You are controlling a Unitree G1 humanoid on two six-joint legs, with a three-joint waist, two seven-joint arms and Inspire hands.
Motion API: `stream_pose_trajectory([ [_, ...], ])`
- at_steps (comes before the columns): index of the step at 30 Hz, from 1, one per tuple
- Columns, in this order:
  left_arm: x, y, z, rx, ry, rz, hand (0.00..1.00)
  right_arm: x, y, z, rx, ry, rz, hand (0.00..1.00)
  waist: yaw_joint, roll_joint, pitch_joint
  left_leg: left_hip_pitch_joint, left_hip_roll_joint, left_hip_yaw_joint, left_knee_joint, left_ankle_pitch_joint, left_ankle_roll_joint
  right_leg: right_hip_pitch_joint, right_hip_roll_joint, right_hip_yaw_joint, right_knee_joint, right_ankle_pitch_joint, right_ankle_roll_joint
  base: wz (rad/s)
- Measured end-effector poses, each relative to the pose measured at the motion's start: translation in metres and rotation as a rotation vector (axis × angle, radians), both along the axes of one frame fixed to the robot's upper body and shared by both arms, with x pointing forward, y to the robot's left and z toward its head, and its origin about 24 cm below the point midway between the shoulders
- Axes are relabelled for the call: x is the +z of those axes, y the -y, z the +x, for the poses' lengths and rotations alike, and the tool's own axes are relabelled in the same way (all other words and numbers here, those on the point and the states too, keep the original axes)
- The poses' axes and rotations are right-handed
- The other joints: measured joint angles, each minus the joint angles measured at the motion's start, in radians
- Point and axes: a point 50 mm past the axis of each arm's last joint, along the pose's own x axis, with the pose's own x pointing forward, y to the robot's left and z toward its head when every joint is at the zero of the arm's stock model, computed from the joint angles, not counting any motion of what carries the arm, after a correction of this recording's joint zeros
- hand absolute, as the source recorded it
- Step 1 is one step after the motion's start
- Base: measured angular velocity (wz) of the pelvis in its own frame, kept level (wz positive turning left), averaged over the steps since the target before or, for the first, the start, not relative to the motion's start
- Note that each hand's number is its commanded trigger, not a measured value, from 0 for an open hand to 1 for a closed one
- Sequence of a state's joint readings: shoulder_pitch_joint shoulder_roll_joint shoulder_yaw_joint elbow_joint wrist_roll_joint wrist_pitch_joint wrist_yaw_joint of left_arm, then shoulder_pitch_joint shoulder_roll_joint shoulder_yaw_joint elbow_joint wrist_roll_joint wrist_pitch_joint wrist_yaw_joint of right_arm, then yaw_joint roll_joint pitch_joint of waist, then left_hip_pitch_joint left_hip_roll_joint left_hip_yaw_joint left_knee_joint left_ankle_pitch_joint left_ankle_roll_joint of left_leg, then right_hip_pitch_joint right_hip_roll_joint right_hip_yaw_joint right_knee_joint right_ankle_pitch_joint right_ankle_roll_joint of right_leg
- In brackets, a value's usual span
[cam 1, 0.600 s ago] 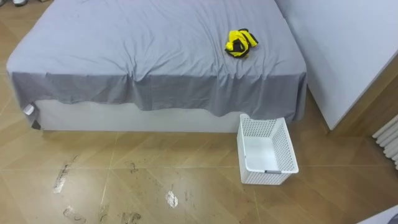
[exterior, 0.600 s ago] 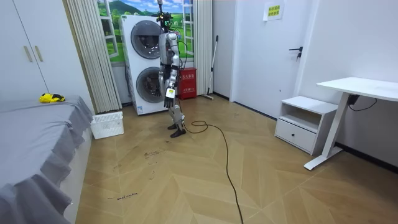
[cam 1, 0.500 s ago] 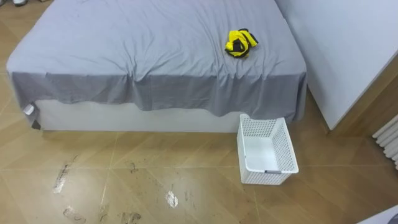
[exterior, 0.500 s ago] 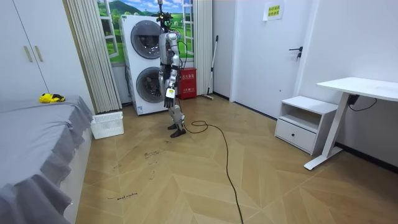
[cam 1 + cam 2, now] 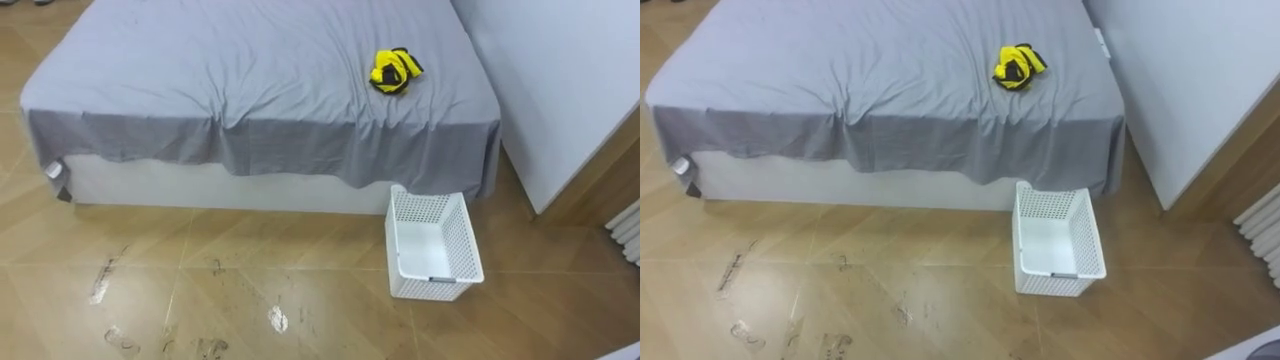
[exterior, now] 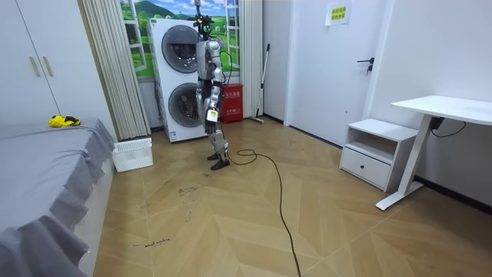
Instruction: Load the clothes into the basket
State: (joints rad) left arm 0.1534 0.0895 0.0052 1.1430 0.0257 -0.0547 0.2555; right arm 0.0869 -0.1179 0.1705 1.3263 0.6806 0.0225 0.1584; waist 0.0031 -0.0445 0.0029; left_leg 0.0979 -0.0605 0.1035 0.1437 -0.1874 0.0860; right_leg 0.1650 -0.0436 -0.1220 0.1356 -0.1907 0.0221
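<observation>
Yellow clothes (image 5: 395,71) lie on the bed (image 5: 250,80); the white basket (image 5: 430,250) waits just below, ready for them. The robot hand (image 6: 209,115) is far off; its grip is open.

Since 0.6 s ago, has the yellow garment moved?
No. In the room view the yellow garment keeps its spot on the grey bed; the eye view's camera shifted.

A grey-sheeted bed (image 5: 250,90) stands on a herringbone wood floor (image 5: 300,310), with a white wardrobe (image 6: 38,69), curtains (image 6: 115,61) and stacked washing machines (image 6: 178,77) along one side and a white desk (image 6: 446,108) beside a low drawer cabinet (image 6: 373,150) opposite.
</observation>
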Motion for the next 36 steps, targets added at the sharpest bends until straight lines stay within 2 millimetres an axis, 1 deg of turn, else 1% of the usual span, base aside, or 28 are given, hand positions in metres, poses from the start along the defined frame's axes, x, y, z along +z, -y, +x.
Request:
stream_pose_trajectory([
  [1, -0.001, 0.000, -0.002, 0.021, -0.007, -0.007, 0.00, 0.000, -0.001, -0.002, -0.015, -0.003, 0.006, 0.00, 0.001, 0.002, 0.0025, 0.001, 0.000, 0.000, 0.000, 0.000, 0.000, 0.002, 0.000, -0.004, 0.000, 0.000, 0.000, 0.00],
  [6, -0.001, -0.002, -0.008, 0.088, -0.010, -0.022, 0.00, -0.001, -0.003, -0.005, -0.058, -0.002, 0.024, 0.00, 0.005, 0.001, 0.0031, -0.001, 0.004, 0.003, 0.008, -0.004, -0.001, -0.003, 0.001, -0.006, 0.001, 0.000, 0.000, -0.01],
  [8, -0.001, -0.002, -0.009, 0.114, -0.009, -0.028, 0.00, -0.001, -0.003, -0.006, -0.066, 0.002, 0.032, 0.00, 0.005, 0.004, 0.0022, -0.013, 0.009, 0.005, 0.029, -0.013, -0.003, -0.007, 0.005, -0.008, 0.005, 0.000, 0.000, 0.00],
  [9, -0.001, -0.003, -0.011, 0.134, -0.009, -0.028, 0.00, -0.001, -0.003, -0.005, -0.063, 0.002, 0.032, 0.00, 0.006, 0.004, 0.0029, -0.024, 0.018, 0.009, 0.060, -0.029, -0.006, -0.009, 0.011, -0.010, 0.010, -0.002, -0.003, -0.05],
  [11, -0.001, -0.005, -0.011, 0.159, -0.007, -0.031, 0.00, -0.001, -0.003, -0.008, -0.065, -0.008, 0.035, 0.00, 0.008, 0.007, 0.0031, -0.061, 0.043, 0.020, 0.156, -0.078, -0.015, -0.018, 0.025, -0.026, 0.039, -0.021, -0.020, -0.14],
  [13, 0.000, -0.010, -0.013, 0.205, -0.004, -0.038, 0.00, -0.001, -0.005, -0.005, -0.061, -0.001, 0.049, 0.00, 0.017, 0.012, 0.0026, -0.127, 0.086, 0.027, 0.302, -0.143, -0.034, -0.044, 0.054, -0.037, 0.086, -0.062, -0.038, -0.18],
  [14, 0.000, -0.010, -0.014, 0.221, -0.006, -0.041, 0.00, -0.001, -0.005, -0.005, -0.062, 0.000, 0.050, 0.00, 0.015, 0.012, 0.0026, -0.145, 0.093, 0.028, 0.335, -0.151, -0.042, -0.049, 0.060, -0.042, 0.094, -0.071, -0.045, 0.00],
  [16, 0.001, -0.014, -0.013, 0.259, 0.005, -0.044, 0.00, -0.001, -0.006, -0.003, -0.078, 0.011, 0.056, 0.00, -0.002, 0.015, 0.0010, -0.216, 0.124, 0.039, 0.468, -0.152, -0.056, -0.061, 0.074, -0.043, 0.117, -0.097, -0.068, 0.21],
  [17, 0.001, -0.015, -0.013, 0.267, 0.008, -0.045, 0.00, -0.001, -0.006, -0.002, -0.078, 0.015, 0.056, 0.00, -0.002, 0.015, 0.0014, -0.236, 0.130, 0.045, 0.512, -0.144, -0.066, -0.063, 0.073, -0.044, 0.125, -0.102, -0.072, 0.15],
  [18, 0.001, -0.015, -0.015, 0.271, 0.008, -0.046, 0.00, 0.000, -0.005, -0.003, -0.084, 0.017, 0.054, 0.00, 0.004, 0.001, 0.0077, -0.301, 0.136, 0.043, 0.612, -0.116, -0.070, -0.056, 0.067, -0.029, 0.142, -0.112, -0.079, -0.11],
  [19, 0.000, -0.011, -0.024, 0.267, -0.015, -0.053, 0.00, 0.000, -0.002, -0.003, -0.089, 0.013, 0.046, 0.00, 0.007, -0.001, 0.0083, -0.334, 0.103, 0.022, 0.574, -0.116, -0.068, -0.049, 0.051, -0.014, 0.151, -0.123, -0.077, -0.17],
  [20, -0.001, -0.008, -0.027, 0.259, -0.027, -0.058, 0.00, 0.000, 0.001, -0.004, -0.088, 0.012, 0.039, 0.00, 0.004, -0.001, 0.0086, -0.355, 0.089, 0.019, 0.520, -0.110, -0.069, -0.049, 0.041, -0.014, 0.155, -0.131, -0.070, -0.14],
  [21, -0.002, -0.005, -0.029, 0.260, -0.034, -0.068, 0.00, 0.001, 0.005, -0.007, -0.104, 0.005, 0.031, 0.00, 0.006, 0.000, 0.0091, -0.405, 0.064, 0.015, 0.392, -0.072, -0.086, -0.053, 0.026, -0.013, 0.157, -0.144, -0.057, -0.14],
  [22, -0.002, -0.006, -0.032, 0.271, -0.038, -0.069, 0.00, 0.001, 0.006, -0.013, -0.120, -0.006, 0.030, 0.00, 0.015, 0.005, 0.0095, -0.440, 0.057, 0.013, 0.254, -0.008, -0.093, -0.046, 0.022, -0.003, 0.156, -0.156, -0.053, -0.45],
  [23, -0.002, -0.006, -0.042, 0.284, -0.060, -0.067, 0.00, 0.001, 0.007, -0.016, -0.122, -0.016, 0.029, 0.00, 0.027, 0.010, 0.0081, -0.453, 0.066, 0.012, 0.163, 0.065, -0.099, -0.033, 0.017, 0.017, 0.157, -0.169, -0.051, -0.64],
  [24, -0.002, -0.006, -0.048, 0.289, -0.074, -0.066, 0.00, 0.001, 0.007, -0.016, -0.120, -0.017, 0.028, 0.00, 0.029, 0.010, 0.0080, -0.452, 0.073, 0.009, 0.138, 0.100, -0.098, -0.025, 0.009, 0.022, 0.156, -0.177, -0.052, -0.74],
  [25, -0.002, -0.006, -0.057, 0.296, -0.095, -0.064, 0.00, 0.001, 0.008, -0.019, -0.118, -0.019, 0.028, 0.00, 0.023, 0.005, 0.0041, -0.450, 0.069, 0.011, 0.137, 0.163, -0.089, -0.008, -0.004, 0.033, 0.150, -0.192, -0.047, -0.49],
  [26, -0.003, -0.003, -0.058, 0.296, -0.097, -0.079, 0.00, 0.002, 0.011, -0.020, -0.133, -0.016, 0.021, 0.00, 0.017, 0.005, 0.0037, -0.461, 0.060, 0.023, 0.161, 0.210, -0.054, 0.006, -0.018, 0.040, 0.135, -0.205, -0.033, -0.34],
  [27, -0.003, -0.002, -0.058, 0.292, -0.097, -0.087, 0.00, 0.002, 0.013, -0.020, -0.138, -0.017, 0.018, 0.00, 0.017, 0.004, 0.0014, -0.468, 0.054, 0.034, 0.179, 0.219, -0.043, 0.009, -0.029, 0.043, 0.131, -0.214, -0.023, -0.18],
  [28, -0.003, -0.001, -0.059, 0.279, -0.098, -0.095, 0.00, 0.003, 0.014, -0.022, -0.151, -0.011, 0.015, 0.00, 0.019, -0.007, -0.0080, -0.480, 0.032, 0.057, 0.228, 0.191, -0.005, 0.018, -0.057, 0.047, 0.117, -0.229, -0.002, -0.13],
  [29, -0.003, -0.001, -0.058, 0.273, -0.091, -0.098, 0.00, 0.003, 0.013, -0.023, -0.158, -0.009, 0.017, 0.00, 0.018, -0.016, -0.0043, -0.481, 0.016, 0.065, 0.249, 0.167, 0.001, 0.031, -0.068, 0.048, 0.107, -0.229, 0.011, -0.06],
  [30, -0.003, -0.001, -0.055, 0.268, -0.083, -0.104, 0.00, 0.003, 0.013, -0.027, -0.169, -0.013, 0.019, 0.00, 0.014, -0.036, -0.0086, -0.486, -0.011, 0.082, 0.290, 0.118, 0.015, 0.051, -0.100, 0.062, 0.102, -0.233, 0.030, 0.00],
  [31, -0.004, 0.001, -0.049, 0.264, -0.070, -0.117, 0.00, 0.003, 0.013, -0.024, -0.186, -0.002, 0.017, 0.00, 0.015, -0.031, -0.0082, -0.486, -0.025, 0.085, 0.334, 0.065, 0.022, 0.052, -0.117, 0.065, 0.153, -0.233, 0.031, 0.00],
  [32, -0.004, 0.002, -0.047, 0.261, -0.063, -0.122, 0.00, 0.003, 0.013, -0.025, -0.191, -0.002, 0.016, 0.00, 0.017, -0.026, -0.0091, -0.475, -0.030, 0.085, 0.344, 0.043, 0.028, 0.040, -0.124, 0.063, 0.212, -0.233, 0.031, 0.06],
  [33, -0.004, 0.001, -0.041, 0.255, -0.044, -0.121, 0.00, 0.002, 0.011, -0.026, -0.199, -0.003, 0.020, 0.00, 0.016, -0.029, -0.0051, -0.434, -0.045, 0.087, 0.342, 0.013, 0.037, -0.006, -0.146, 0.064, 0.375, -0.212, 0.047, 0.08],
  [34, -0.003, 0.000, -0.036, 0.235, -0.035, -0.117, 0.00, 0.003, 0.012, -0.021, -0.225, 0.018, 0.017, 0.00, 0.015, -0.029, -0.0009, -0.378, -0.058, 0.088, 0.325, -0.008, 0.051, -0.062, -0.166, 0.068, 0.559, -0.132, 0.058, 0.05],
  [35, -0.003, -0.002, -0.035, 0.221, -0.035, -0.112, 0.00, 0.004, 0.014, -0.016, -0.228, 0.048, 0.009, 0.00, 0.019, -0.015, 0.0033, -0.317, -0.063, 0.085, 0.299, -0.026, 0.057, -0.113, -0.176, 0.068, 0.700, 0.003, 0.049, 0.00],
  [36, -0.002, -0.003, -0.033, 0.213, -0.028, -0.109, 0.00, 0.004, 0.014, -0.011, -0.224, 0.067, 0.005, 0.00, 0.024, -0.008, 0.0030, -0.287, -0.063, 0.080, 0.280, -0.035, 0.059, -0.140, -0.180, 0.066, 0.760, 0.086, 0.045, -0.06],
])
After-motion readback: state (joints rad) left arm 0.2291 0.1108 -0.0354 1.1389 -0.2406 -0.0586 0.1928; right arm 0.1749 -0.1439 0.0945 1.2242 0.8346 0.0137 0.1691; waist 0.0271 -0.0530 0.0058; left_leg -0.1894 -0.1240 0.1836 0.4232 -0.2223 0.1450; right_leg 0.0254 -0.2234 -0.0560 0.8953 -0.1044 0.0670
